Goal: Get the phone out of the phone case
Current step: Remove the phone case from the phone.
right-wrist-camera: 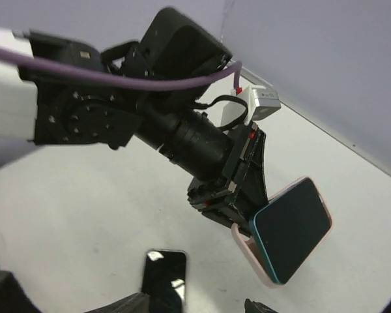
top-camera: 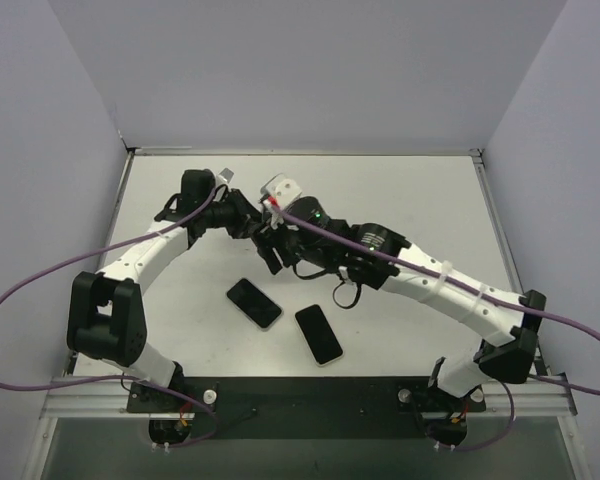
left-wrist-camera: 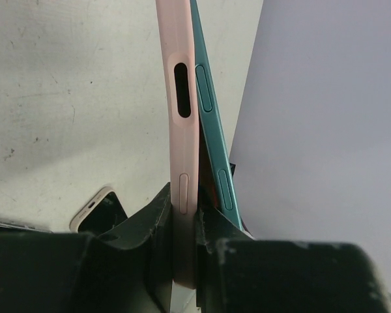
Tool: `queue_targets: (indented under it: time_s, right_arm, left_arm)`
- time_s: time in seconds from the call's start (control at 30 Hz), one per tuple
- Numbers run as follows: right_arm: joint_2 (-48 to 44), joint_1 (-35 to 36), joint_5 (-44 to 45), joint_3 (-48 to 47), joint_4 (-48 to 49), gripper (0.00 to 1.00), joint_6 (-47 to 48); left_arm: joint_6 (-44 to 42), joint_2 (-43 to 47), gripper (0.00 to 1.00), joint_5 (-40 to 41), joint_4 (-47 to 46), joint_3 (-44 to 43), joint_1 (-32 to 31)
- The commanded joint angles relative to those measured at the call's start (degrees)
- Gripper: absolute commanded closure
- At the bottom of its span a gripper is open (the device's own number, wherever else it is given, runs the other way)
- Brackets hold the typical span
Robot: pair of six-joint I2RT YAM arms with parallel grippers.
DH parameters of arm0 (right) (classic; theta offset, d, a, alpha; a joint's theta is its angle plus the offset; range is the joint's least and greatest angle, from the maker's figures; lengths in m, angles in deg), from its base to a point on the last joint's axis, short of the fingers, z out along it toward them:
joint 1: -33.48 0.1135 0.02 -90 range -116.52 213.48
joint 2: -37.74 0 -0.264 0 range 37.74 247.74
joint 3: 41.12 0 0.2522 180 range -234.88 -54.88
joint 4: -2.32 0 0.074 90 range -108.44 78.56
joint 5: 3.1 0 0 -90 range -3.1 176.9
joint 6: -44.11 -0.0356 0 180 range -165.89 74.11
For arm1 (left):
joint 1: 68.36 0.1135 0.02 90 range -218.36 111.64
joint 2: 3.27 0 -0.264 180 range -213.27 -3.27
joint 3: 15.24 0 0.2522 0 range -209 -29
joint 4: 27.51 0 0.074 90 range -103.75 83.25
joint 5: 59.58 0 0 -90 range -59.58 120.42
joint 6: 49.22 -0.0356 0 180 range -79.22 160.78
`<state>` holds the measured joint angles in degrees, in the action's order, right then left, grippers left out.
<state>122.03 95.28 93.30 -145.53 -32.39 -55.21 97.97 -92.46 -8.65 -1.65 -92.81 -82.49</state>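
Note:
In the left wrist view my left gripper (left-wrist-camera: 186,222) is shut on the edge of a pink phone case (left-wrist-camera: 182,130). A teal phone (left-wrist-camera: 212,130) leans away from the case, its upper part free and its lower part still in the case. The right wrist view shows the same phone (right-wrist-camera: 292,228) tilted out of the case (right-wrist-camera: 247,254), both held above the table by the left gripper (right-wrist-camera: 244,218). My right gripper (right-wrist-camera: 194,306) is open just short of them, only its fingertips showing, with nothing between them. From above, both grippers (top-camera: 265,235) meet at mid-table and hide the phone.
Two other dark-screened phones lie on the white table (top-camera: 410,200), one (top-camera: 254,303) nearer the left arm and one (top-camera: 319,334) nearer the front edge. One of them (right-wrist-camera: 164,280) lies just below my right fingertips. Grey walls enclose the table on three sides.

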Motion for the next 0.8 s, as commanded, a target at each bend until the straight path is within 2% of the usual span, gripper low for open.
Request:
queue_targets:
  time_s: [0.0, 0.3, 0.77]
  right_arm:
    - [5.35, 2.45, 13.11, -3.48, -6.56, 0.42, 14.58]
    - [10.54, 2.36, 17.95, -5.24, -6.12, 0.45, 21.09]
    - [13.18, -2.29, 14.26, -6.29, -1.99, 0.47, 21.89]
  left_arm:
    - [0.63, 2.35, 1.00, -1.36, -1.20, -2.72, -0.28]
    - [0.99, 3.41, 1.00, -2.15, -0.06, -2.99, -0.46]
    - [1.79, 5.08, 1.00, -2.06, -0.23, -2.37, -0.90]
